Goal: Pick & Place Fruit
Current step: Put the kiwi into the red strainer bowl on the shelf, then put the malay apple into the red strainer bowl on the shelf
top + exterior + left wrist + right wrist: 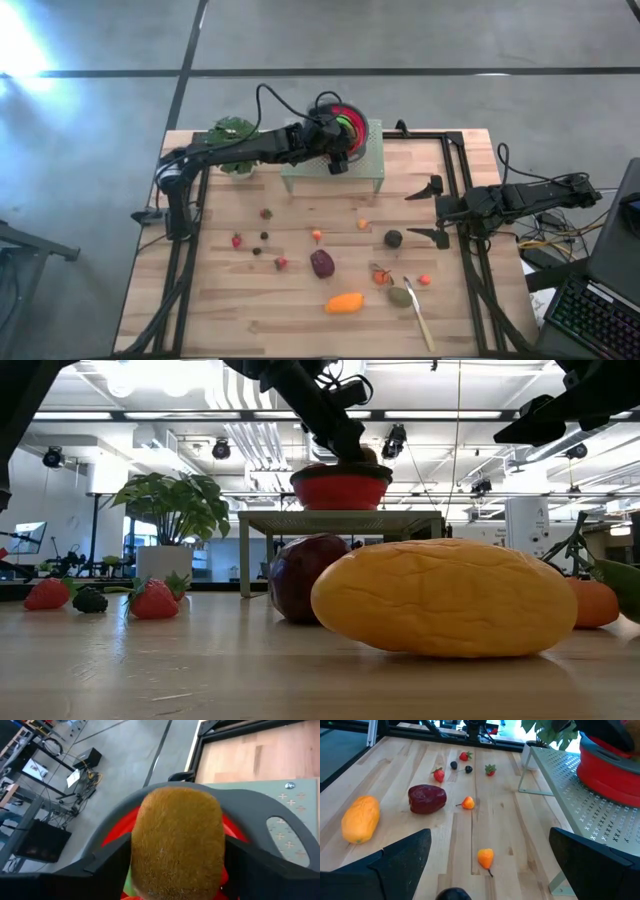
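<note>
Orange oval (445, 597) is filling your low view while the left gripper (338, 143) is working.
Your left fingers (107, 870) are grasping a brown fruit (176, 842) over the red bowl (349, 122) on the green stand (370, 165), so you're placing it; next you'd likely release it there. Right gripper (435, 210) is waiting released near the desk (250, 320) edge, other fruit scattered below.

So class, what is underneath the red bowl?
The red bowl stands on a pale green perforated metal stand. The table beneath the stand is hidden from above; the low view shows open space there.
</note>
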You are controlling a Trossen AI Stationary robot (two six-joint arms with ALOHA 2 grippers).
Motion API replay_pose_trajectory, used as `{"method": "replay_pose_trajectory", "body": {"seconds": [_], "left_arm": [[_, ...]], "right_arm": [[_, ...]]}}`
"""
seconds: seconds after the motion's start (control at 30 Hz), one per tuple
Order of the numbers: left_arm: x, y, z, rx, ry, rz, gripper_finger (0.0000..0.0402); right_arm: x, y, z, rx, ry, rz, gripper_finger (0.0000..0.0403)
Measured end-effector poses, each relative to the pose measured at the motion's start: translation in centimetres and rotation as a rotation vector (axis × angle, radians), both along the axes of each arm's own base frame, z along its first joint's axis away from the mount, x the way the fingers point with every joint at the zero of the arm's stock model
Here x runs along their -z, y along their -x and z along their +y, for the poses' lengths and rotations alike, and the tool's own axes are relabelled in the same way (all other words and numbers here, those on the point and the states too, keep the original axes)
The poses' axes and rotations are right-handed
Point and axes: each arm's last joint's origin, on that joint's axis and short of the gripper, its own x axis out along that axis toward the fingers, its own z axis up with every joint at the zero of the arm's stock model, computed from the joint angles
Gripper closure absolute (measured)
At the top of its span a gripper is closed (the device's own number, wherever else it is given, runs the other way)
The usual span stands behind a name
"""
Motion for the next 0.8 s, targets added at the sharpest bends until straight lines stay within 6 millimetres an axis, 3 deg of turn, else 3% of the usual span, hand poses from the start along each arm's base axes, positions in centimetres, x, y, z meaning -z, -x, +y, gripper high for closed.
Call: {"method": "replay_pose_trajectory", "body": {"seconds": [0.23,0.47,0.63,0.8], "left_arm": [[-0.1,0.2,-0.1,-0.025,-0.017,0.018,0.0026],[-2.2,0.5,-2.0,-0.087,-0.162,0.070,0.0015],[-4.2,1.5,-4.7,-0.115,-0.169,0.036,0.0014],[-6.2,3.8,-8.2,0.126,0.010,-0.083,0.0014]], "right_arm": [[0.0,0.0,0.0,0.000,0.000,0.000,0.0003],[0.0,0.0,0.0,-0.001,0.000,0.000,0.0003],[0.0,0.0,0.0,-0.001,0.000,0.000,0.0003],[0.0,0.0,0.0,0.000,0.000,-0.001,0.0003]]}}
